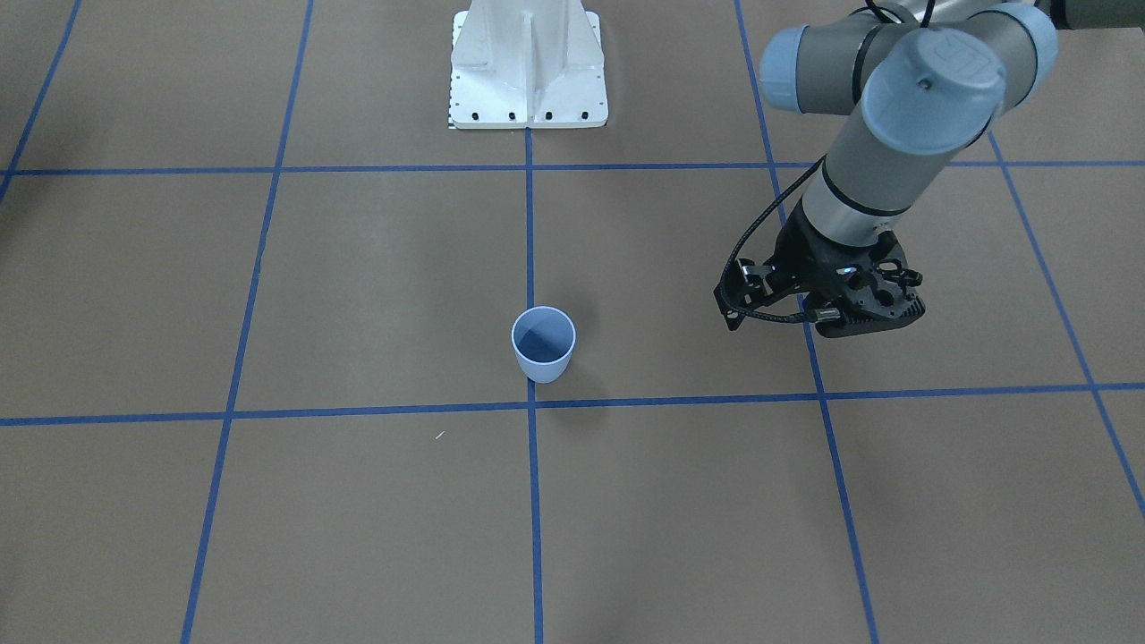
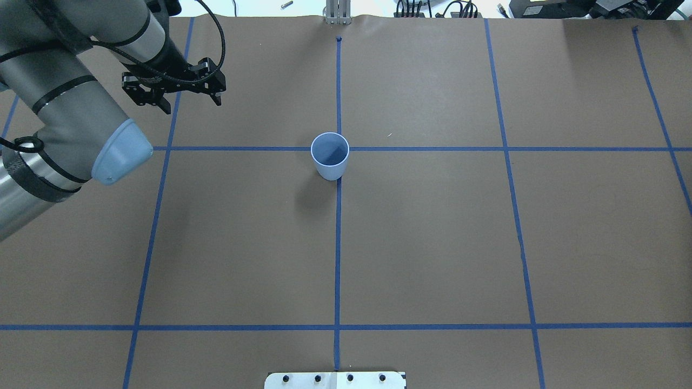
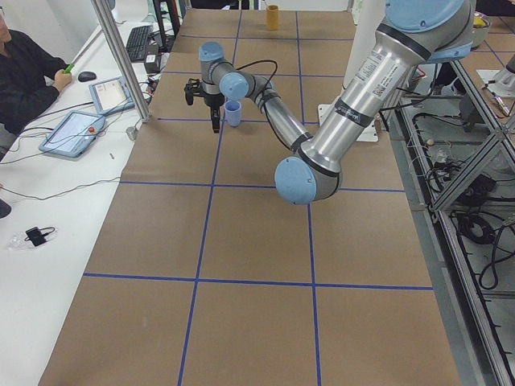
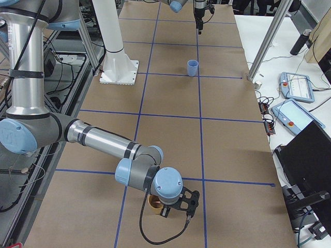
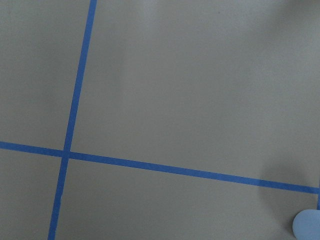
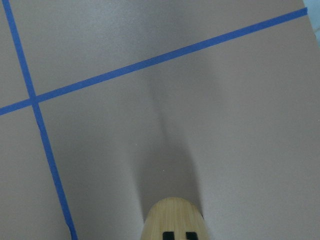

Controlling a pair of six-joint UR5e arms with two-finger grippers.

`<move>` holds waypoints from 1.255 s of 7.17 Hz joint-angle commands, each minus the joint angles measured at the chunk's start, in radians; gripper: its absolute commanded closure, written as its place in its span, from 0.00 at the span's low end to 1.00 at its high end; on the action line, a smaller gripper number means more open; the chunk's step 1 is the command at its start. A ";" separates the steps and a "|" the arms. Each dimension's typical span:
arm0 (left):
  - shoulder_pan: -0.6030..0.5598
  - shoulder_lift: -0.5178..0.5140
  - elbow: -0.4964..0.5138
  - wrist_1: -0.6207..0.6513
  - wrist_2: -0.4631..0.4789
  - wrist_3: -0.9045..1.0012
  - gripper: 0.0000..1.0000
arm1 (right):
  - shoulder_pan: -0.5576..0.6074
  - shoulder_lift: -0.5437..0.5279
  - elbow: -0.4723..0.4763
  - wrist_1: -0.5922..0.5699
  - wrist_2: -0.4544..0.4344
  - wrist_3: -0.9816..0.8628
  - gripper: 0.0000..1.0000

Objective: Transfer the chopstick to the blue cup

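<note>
Early yet: pick-up step, by my read. Blue cup (image 2: 330,155) upright at frame centre by a tape crossing, nothing in it. Chopstick not seen in any view. Left gripper (image 2: 190,104) upper left, jaws apart, empty. Right gripper (image 4: 187,206) low in right-side view, just beside tan cup (image 4: 153,204); jaws nearly shut; whether moving, can't tell. Next: find & pinch stick, carry to cup.

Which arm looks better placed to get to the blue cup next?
Left. The left gripper hangs open near the blue cup; the right gripper is far off at the table's end, by a tan cup. No chopstick shows.
</note>
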 commanded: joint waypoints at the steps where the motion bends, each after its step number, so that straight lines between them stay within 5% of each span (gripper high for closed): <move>1: 0.000 0.001 0.000 0.001 0.000 -0.002 0.02 | 0.002 -0.003 0.005 0.039 0.003 0.002 0.92; 3: 0.000 0.001 0.000 0.001 0.000 -0.002 0.02 | 0.006 -0.023 0.057 0.040 0.002 -0.001 1.00; 7: -0.002 0.001 0.003 0.002 -0.001 -0.002 0.02 | 0.080 -0.135 0.225 0.028 -0.001 -0.001 1.00; 9: 0.000 0.001 0.003 0.002 -0.003 -0.002 0.02 | 0.112 -0.115 0.229 0.029 -0.008 -0.002 1.00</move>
